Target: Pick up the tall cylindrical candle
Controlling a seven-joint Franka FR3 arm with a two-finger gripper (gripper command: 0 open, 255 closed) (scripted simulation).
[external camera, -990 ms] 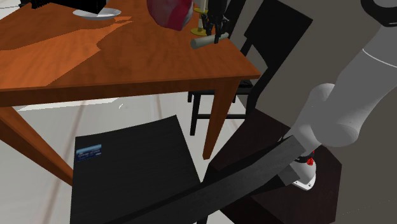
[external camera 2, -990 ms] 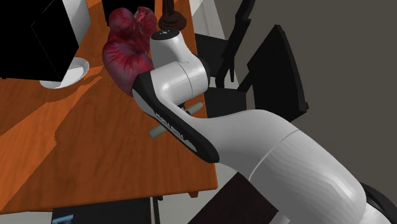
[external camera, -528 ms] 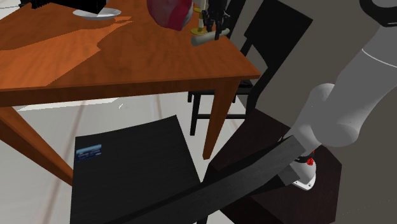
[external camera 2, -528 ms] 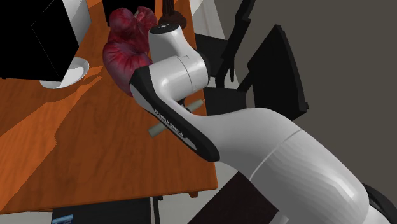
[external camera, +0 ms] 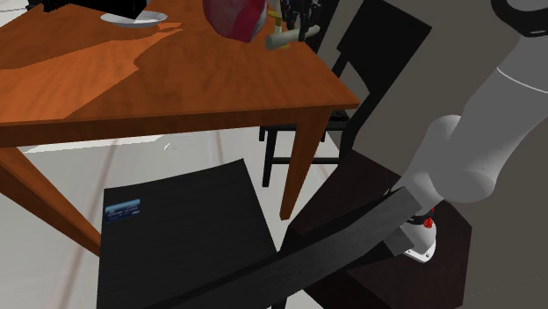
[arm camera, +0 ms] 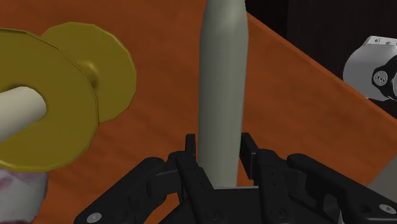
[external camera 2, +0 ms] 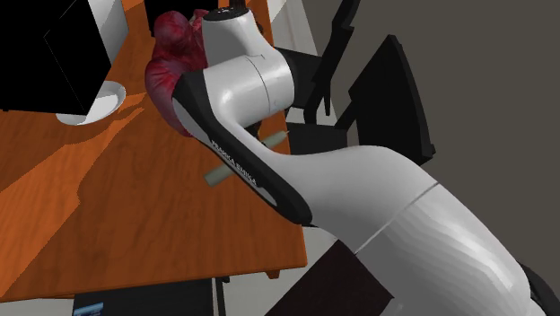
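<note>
The candle (arm camera: 221,95) lies crosswise in the gripper (arm camera: 219,151), over the table (arm camera: 159,127) near its corner, just beside the yellow candlestick (arm camera: 95,70). The jaws pinch it, seemingly off its middle, so I judge a slow, straight lift with a firm grip best, lest the long end clip the candlestick. It is a smooth, pale grey-green stick that tapers slightly.

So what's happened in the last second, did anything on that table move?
The gripper, shut on the candle, rose and raised it a little above the table. It already had hold of the candle before. The red gloves, bowl and chair stayed put.
</note>
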